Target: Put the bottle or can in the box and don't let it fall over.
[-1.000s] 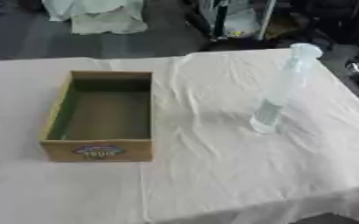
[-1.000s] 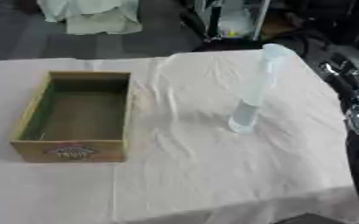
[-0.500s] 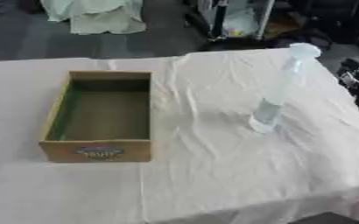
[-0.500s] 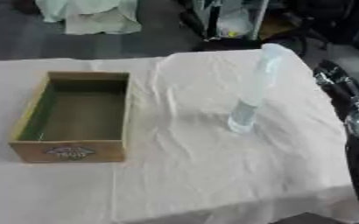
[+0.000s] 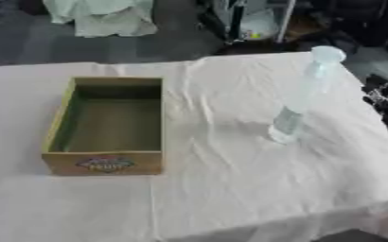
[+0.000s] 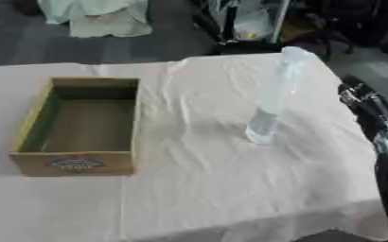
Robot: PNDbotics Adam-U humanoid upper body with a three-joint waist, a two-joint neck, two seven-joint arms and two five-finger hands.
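Blurred label on box, possibly "FRUIT"

From my remote seat, I see a bench draped in a wrinkled pale cloth filling the view. Beyond its far edge lies grey floor, a heap of pale fabric and dark equipment under even light.

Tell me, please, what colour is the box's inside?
Dark green inside the wooden box, clearest in the left eye view.
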